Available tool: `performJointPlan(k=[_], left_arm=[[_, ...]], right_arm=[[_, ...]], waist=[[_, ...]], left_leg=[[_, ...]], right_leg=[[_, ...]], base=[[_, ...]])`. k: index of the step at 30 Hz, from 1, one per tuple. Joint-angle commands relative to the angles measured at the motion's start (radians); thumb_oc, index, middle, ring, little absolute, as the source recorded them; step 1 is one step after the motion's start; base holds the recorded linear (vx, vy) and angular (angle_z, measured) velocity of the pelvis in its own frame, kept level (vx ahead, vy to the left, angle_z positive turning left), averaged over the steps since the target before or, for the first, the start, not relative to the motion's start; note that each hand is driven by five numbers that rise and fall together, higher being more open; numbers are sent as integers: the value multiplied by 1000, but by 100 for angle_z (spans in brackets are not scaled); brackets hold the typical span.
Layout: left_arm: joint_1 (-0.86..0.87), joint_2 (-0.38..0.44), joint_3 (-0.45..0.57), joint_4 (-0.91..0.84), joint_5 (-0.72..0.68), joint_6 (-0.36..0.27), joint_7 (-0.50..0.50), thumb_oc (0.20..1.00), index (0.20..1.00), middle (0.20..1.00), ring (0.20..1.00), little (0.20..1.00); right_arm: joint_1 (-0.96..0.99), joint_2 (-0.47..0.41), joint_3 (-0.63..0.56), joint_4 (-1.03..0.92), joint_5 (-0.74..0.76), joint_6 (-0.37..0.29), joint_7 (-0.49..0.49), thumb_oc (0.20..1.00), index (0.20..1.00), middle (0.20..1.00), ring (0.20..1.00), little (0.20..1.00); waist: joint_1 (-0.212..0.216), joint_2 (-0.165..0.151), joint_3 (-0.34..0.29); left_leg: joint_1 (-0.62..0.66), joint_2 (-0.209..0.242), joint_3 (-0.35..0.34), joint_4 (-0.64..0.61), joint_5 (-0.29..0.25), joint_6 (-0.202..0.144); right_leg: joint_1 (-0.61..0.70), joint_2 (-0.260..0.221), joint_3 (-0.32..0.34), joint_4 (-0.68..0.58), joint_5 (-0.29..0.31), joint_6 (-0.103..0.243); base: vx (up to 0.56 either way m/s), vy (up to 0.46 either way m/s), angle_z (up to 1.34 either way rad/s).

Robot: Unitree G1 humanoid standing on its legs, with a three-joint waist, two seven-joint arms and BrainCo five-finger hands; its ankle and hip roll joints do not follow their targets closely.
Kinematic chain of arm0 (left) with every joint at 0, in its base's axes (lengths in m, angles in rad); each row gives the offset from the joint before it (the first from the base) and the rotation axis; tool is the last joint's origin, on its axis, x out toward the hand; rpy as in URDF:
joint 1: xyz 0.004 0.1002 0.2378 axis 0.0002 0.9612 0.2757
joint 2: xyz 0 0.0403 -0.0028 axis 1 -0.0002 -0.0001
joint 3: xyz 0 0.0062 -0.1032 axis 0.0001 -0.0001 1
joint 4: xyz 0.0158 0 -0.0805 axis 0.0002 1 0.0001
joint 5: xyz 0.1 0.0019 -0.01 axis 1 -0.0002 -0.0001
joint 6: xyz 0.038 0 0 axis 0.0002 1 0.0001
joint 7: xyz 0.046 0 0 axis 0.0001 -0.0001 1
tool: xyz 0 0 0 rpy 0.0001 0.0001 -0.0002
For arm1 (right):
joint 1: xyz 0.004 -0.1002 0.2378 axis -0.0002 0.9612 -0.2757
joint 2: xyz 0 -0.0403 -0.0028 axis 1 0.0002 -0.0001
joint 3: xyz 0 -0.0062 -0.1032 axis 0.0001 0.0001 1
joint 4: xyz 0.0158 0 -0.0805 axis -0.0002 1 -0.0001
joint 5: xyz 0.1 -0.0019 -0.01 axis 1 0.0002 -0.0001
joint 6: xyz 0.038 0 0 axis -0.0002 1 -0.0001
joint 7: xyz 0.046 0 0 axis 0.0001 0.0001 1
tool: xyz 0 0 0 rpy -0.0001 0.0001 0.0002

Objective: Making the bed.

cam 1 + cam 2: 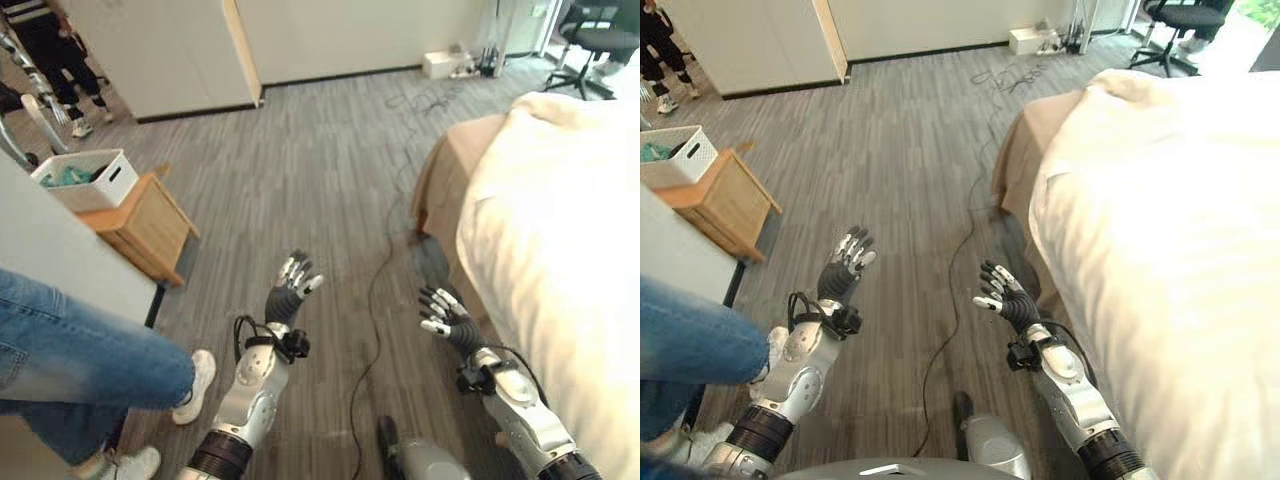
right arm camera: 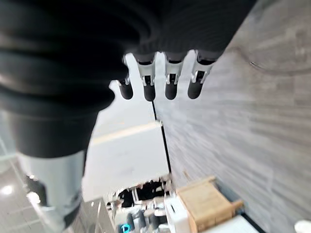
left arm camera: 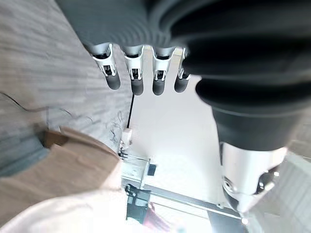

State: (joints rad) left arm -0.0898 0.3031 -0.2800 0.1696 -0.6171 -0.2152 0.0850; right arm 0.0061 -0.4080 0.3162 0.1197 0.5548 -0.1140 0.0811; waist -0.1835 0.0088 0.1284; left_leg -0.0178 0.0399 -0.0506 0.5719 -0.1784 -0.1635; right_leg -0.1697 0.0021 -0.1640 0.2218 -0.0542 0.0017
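Observation:
The bed [image 1: 560, 250] stands on the right, covered by a cream-white duvet [image 1: 1160, 220] that hangs down its near side. A tan sheet [image 1: 450, 165] shows at the bed's far corner. My left hand [image 1: 290, 292] is raised over the grey floor at the centre, fingers straight and spread, holding nothing. My right hand [image 1: 445, 315] hovers a short way left of the duvet's edge, also open and empty. In the left wrist view the fingers [image 3: 137, 73] point out straight, and the right wrist view shows straight fingers [image 2: 170, 77] too.
A low wooden cabinet [image 1: 145, 225] carrying a white basket [image 1: 88, 178] stands at the left. A person's jeans-clad leg [image 1: 80, 370] and white shoe [image 1: 200, 385] are close on the left. An office chair [image 1: 595, 40] sits at the far right. White cupboards [image 1: 170, 50] line the back.

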Motion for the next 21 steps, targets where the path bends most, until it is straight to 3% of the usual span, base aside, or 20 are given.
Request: performJointPlan(k=[1,2,3,4,5,6,7,10,11,16,19,21], left_arm=[[-39,-1,2,-17,-25,-39,-4,1000,1000,1000,1000,1000],[-40,-1,1,-16,-25,-39,-4,1000,1000,1000,1000,1000],[-54,-12,-6,-9,-55,-38,-10,1000,1000,1000,1000,1000],[-77,-17,-23,7,-70,-33,-21,1000,1000,1000,1000,1000],[-77,-17,-23,7,-70,-33,-21,1000,1000,1000,1000,1000],[-77,-14,-25,6,-57,-36,-19,1000,1000,1000,1000,1000],[-74,-6,-20,2,-47,-41,-18,1000,1000,1000,1000,1000],[-68,-6,-15,-1,-50,-44,-19,1000,1000,1000,1000,1000],[-62,-1,-6,-8,-44,-51,-14,1000,1000,1000,1000,1000],[-67,22,6,-30,-10,-54,-21,1000,1000,1000,1000,1000],[-80,28,1,-35,-3,-55,-20,1000,1000,1000,1000,1000],[-80,28,1,-34,-3,-55,-20,1000,1000,1000,1000,1000]], right_arm=[[-22,-1,0,-55,48,-70,-38,1000,1000,1000,1000,1000],[-22,0,-1,-55,48,-70,-38,1000,1000,1000,1000,1000],[-23,-6,-6,-58,33,-68,-53,1000,1000,1000,1000,1000],[-7,-13,-25,-79,31,-77,-54,1000,1000,1000,1000,1000],[-7,-13,-25,-79,31,-77,-54,1000,1000,1000,1000,1000],[7,-15,-33,-76,22,-77,-48,1000,1000,1000,1000,1000],[19,-10,-34,-61,5,-74,-45,1000,1000,1000,1000,1000],[30,-3,-32,-51,-2,-71,-47,1000,1000,1000,1000,1000],[40,3,-30,-46,-9,-67,-38,1000,1000,1000,1000,1000],[62,2,-60,-34,-23,-54,-21,1000,1000,1000,1000,1000],[48,9,-60,-33,-53,-49,-21,1000,1000,1000,1000,1000],[48,9,-60,-33,-53,-49,-21,1000,1000,1000,1000,1000]], waist=[[34,-43,3],[34,-44,2],[42,-50,12],[46,-46,14],[46,-49,13],[49,-45,10],[57,-33,8],[64,-29,6],[72,-25,3],[69,-22,-18],[62,-24,-41],[65,-25,-41]], left_leg=[[-16,52,190,135,340,16],[-19,51,190,135,341,16],[-57,92,213,70,319,49],[-83,92,197,-71,279,74],[-82,88,198,-77,283,75],[-84,80,190,-140,249,82],[-94,53,161,-286,243,88],[-103,32,131,-385,262,88],[-86,25,89,-478,290,77],[-69,5,62,-581,331,70],[-44,-10,74,-589,287,109],[-43,-10,77,-590,287,109]], right_leg=[[199,-27,33,-258,103,27],[197,-29,33,-258,103,28],[231,-39,41,-272,98,30],[260,-38,60,-268,70,40],[258,-42,60,-268,71,40],[273,-45,71,-264,60,50],[283,-47,92,-255,36,57],[298,-46,117,-253,27,63],[314,-34,157,-249,13,66],[336,-28,233,-261,1,79],[325,-53,298,-250,-1,107],[325,-54,301,-250,-2,107]], base=[[295,-173,11],[329,-120,3],[352,32,-7],[355,32,2],[364,67,2],[324,104,-4],[324,104,6],[269,111,-35],[303,96,-85],[314,149,-78],[215,224,-66],[165,198,-65]])
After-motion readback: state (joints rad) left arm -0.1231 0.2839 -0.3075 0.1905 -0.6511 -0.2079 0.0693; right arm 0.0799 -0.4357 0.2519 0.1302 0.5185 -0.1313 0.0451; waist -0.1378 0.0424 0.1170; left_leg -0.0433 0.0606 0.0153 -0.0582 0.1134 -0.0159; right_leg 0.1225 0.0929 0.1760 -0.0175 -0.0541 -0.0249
